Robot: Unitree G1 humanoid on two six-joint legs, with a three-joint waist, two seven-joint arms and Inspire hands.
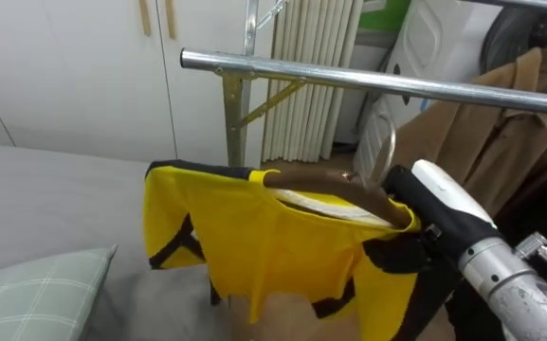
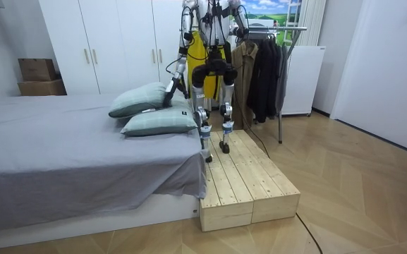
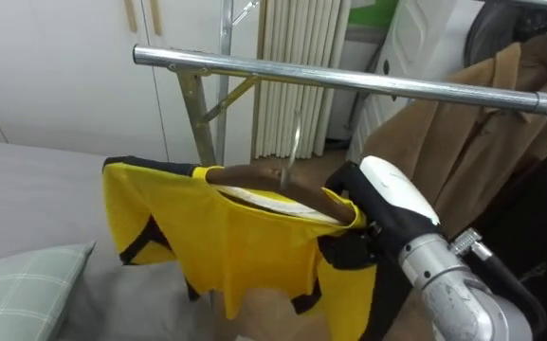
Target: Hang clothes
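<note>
A yellow shirt [image 1: 254,237] with black trim hangs on a brown wooden hanger [image 1: 320,182]. My right hand [image 1: 396,254] is curled round the hanger's right end, with cloth bunched under it. The hanger's metal hook [image 1: 384,152] points up and stays just below the steel rail [image 1: 368,80], not touching it. In the room view I stand on a wooden platform [image 2: 245,183] facing the clothes rack, the yellow shirt [image 2: 197,49] held up in front of me. My left hand [image 2: 169,90] hangs low beside the pillows.
A tan coat [image 1: 501,123] and dark garments [image 2: 266,70] hang on the rail to my right. A grey bed [image 1: 45,199] with a checked pillow [image 1: 36,294] lies to my left. White wardrobes [image 1: 64,66] stand behind.
</note>
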